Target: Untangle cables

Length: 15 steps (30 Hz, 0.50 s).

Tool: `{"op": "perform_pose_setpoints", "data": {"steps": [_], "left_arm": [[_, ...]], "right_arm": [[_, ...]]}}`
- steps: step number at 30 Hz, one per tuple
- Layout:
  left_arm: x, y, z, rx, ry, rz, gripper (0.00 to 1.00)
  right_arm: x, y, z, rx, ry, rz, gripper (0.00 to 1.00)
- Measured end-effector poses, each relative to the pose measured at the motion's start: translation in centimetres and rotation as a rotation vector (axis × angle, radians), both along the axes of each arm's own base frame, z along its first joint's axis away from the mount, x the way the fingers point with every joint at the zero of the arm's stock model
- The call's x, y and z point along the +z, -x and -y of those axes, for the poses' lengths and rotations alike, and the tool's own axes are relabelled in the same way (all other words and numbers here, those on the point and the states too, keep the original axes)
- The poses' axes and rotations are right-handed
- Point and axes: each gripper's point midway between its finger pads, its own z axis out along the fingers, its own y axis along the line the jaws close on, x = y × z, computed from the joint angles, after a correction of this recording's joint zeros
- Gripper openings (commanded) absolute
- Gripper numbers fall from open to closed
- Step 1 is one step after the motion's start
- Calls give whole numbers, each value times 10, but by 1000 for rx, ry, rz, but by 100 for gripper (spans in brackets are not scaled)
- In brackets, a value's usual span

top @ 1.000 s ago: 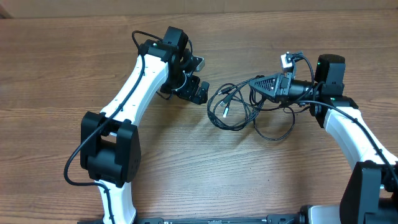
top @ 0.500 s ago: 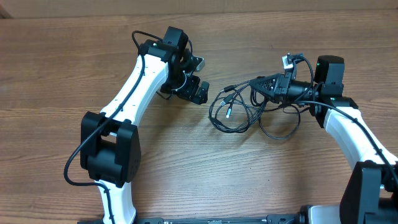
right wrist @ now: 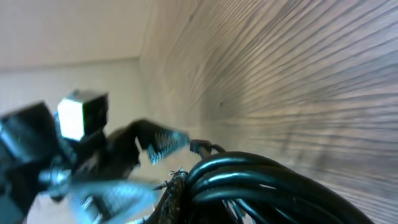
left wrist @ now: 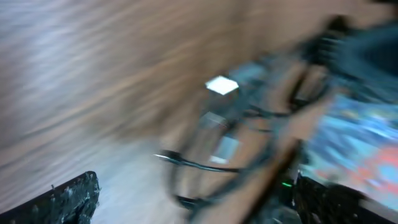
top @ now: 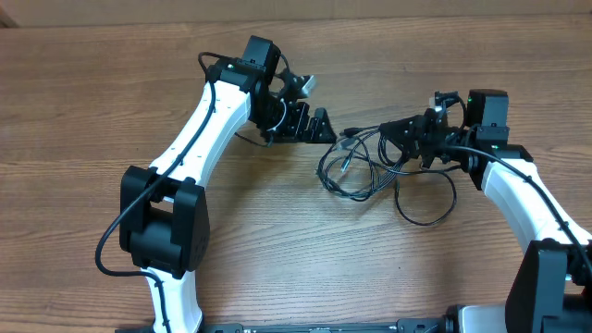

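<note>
Cables (top: 375, 162): thin black cords in a tangled bundle of loose loops held up above the wooden table (top: 277, 240), right of centre, one loop trailing toward the near edge. Right gripper (top: 393, 131): jaws closed on the bundle's right side, cords bunched against its fingers in the right wrist view (right wrist: 249, 180). Left gripper (top: 319, 128): jaws spread wide, empty, pointing at the bundle from just to its left, apart from it. Left wrist view: blurred, cords (left wrist: 211, 163) ahead between the fingers.
</note>
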Motion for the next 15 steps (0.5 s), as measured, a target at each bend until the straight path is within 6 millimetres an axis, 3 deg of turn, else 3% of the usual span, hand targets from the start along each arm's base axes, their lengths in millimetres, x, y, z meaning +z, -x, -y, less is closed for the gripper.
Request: {"op": "perform_pose_setpoints", "data": {"steps": [4,8,13,15], "left_arm": [[19,10,15,-42,141,-39,100],[22,12,18,-53,168,-43,100],[10,8,8,-34,79,-26,100],[-3,7,-4,-14,-27,-20,100]], "right_arm": [[2,-7,3,-49,-9,-14,4],[9,-13,3,-69,-34,-6,4],[27,-20,-2,-56,-96,47,4],[34,-22,-4,-46,-126,61,4]]}}
